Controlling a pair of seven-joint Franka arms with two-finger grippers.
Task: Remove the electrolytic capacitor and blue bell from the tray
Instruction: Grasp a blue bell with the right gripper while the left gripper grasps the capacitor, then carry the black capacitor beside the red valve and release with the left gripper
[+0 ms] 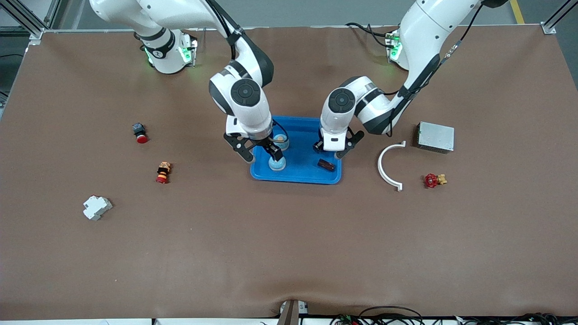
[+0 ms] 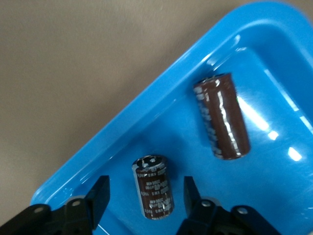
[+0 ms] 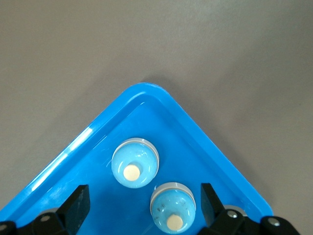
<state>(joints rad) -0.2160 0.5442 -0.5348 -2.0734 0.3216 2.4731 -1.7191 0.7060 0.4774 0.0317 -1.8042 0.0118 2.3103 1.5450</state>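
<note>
A blue tray (image 1: pixel 307 177) lies mid-table. My right gripper (image 1: pixel 262 155) is open over the tray's end toward the right arm. Two light blue bells (image 1: pixel 277 164) (image 1: pixel 281 141) stand there. In the right wrist view one bell (image 3: pixel 172 203) stands between my open right gripper's (image 3: pixel 144 197) fingers, untouched, and the other bell (image 3: pixel 134 163) is beside it. My left gripper (image 1: pixel 332 151) is open over the tray's other end, by a brown capacitor (image 1: pixel 326 164). In the left wrist view a short capacitor (image 2: pixel 154 187) lies between the open left gripper's (image 2: pixel 145 190) fingers, and a longer capacitor (image 2: pixel 221 116) lies beside it.
Toward the left arm's end lie a white curved piece (image 1: pixel 399 186), a grey metal box (image 1: pixel 435 136) and a red valve (image 1: pixel 432 180). Toward the right arm's end lie a red push button (image 1: pixel 140 132), a red and orange button (image 1: pixel 162 172) and a white breaker (image 1: pixel 96 207).
</note>
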